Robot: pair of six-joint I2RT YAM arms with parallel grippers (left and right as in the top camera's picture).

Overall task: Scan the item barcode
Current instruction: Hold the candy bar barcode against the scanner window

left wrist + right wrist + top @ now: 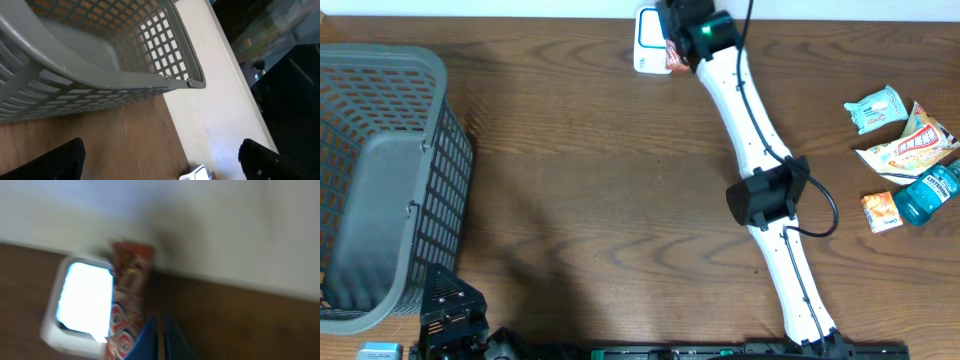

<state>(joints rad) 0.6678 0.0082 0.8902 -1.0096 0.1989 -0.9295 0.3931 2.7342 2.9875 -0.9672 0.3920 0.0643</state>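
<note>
Brown wooden table (580, 200) carries one grey plastic lattice basket (455, 180) at its left edge and one white box-shaped scanner (648, 40) at its far edge. One red snack packet (127, 290) lies on the table outside the clenched right gripper (157, 337), right beside the scanner's glowing window; whether it touches the scanner cannot be told. Four loose items lie clustered at the right: one pale green packet (875, 108), one white-and-orange snack bag (910, 148), one blue mouthwash bottle (932, 192) and one small orange packet (881, 211). Near the basket's corner the left gripper (165, 162) hangs with jaws spread wide, grasping nothing.
</note>
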